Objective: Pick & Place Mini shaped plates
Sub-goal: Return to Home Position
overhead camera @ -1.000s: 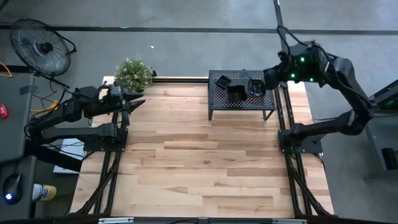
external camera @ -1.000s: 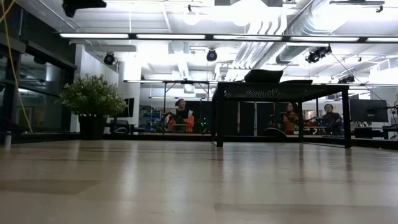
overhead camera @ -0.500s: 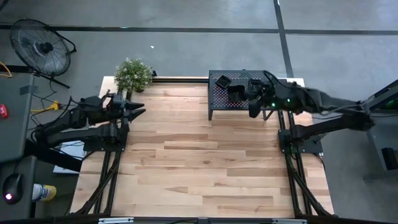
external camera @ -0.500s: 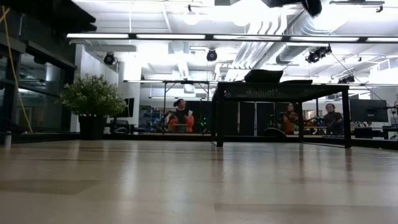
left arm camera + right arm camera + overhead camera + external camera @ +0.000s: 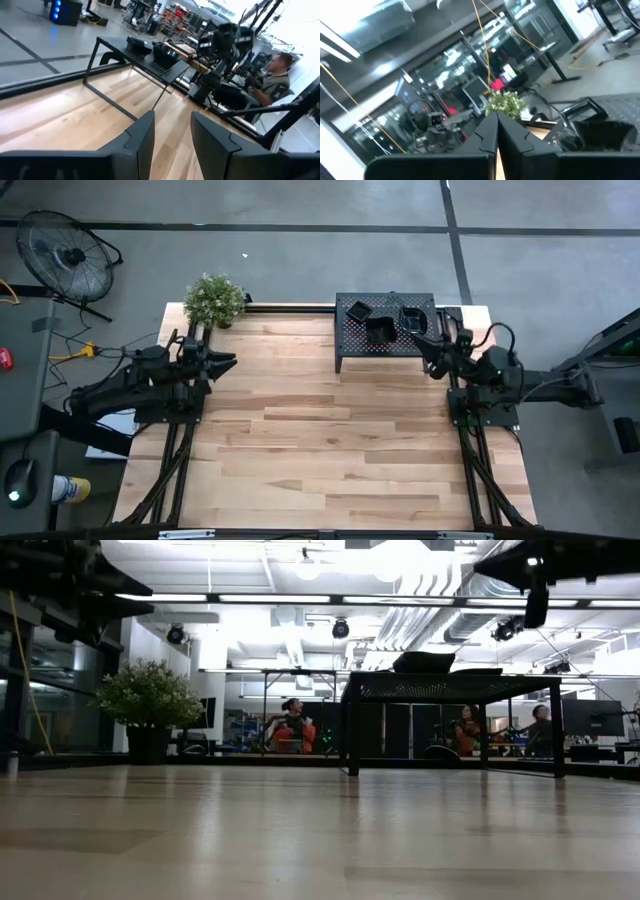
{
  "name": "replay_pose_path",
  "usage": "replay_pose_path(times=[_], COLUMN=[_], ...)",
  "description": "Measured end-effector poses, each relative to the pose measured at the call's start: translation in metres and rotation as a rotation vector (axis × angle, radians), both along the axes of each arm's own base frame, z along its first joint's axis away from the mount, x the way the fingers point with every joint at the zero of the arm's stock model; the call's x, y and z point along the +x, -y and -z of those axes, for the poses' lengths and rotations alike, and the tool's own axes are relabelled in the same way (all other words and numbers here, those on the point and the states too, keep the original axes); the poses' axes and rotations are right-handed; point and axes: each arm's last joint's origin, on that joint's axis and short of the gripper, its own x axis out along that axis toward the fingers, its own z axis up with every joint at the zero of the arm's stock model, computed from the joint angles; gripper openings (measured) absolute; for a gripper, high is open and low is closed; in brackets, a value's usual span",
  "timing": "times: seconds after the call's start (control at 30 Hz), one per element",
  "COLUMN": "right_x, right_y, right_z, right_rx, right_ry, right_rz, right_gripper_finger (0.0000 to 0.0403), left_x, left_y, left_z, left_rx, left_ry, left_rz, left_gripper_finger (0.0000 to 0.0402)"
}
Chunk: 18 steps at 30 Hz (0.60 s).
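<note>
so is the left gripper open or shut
Open: the left gripper has a clear gap between its fingers, nothing held.

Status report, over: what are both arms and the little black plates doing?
Left gripper open, empty, at left edge. Right gripper shut, empty, beside rack. Plates side by side on rack. Nothing blocking.

I see bare grey concrete floor all round the light wood plank tabletop, with dark tape lines across it. Black round wire-cage fan stands on the floor off the far left corner. Small leafy green potted plant sits on the table's far left corner. Low view: white ceiling, long strip lights, pale ducts. Glass partition on the left, and seated people at the back.
</note>
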Motion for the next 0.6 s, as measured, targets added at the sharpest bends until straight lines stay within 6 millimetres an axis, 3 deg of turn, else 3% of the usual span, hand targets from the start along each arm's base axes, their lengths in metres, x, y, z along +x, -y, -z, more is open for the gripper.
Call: replay_pose_path(times=[0.1,0.3,0.6], right_x=[-0.001,0.0,-0.001], right_y=[0.0,-0.001,-0.004], right_z=[0.025,0.055,0.061], right_rx=[0.006,0.005,-0.079], right_ry=[0.046,0.102,0.133], right_rz=[-0.014,-0.062,-0.178], right_gripper_finger=[0.0,0.0,0.0], left_x=[0.004,0.014,0.024], left_y=[-0.001,-0.002,-0.005], left_z=[0.005,0.018,0.035], left_rx=[-0.025,-0.085,-0.13], left_ry=[0.013,0.071,0.18], left_rz=[-0.002,0.023,0.02], left_gripper_finger=[0.0124,0.0124,0.0124])
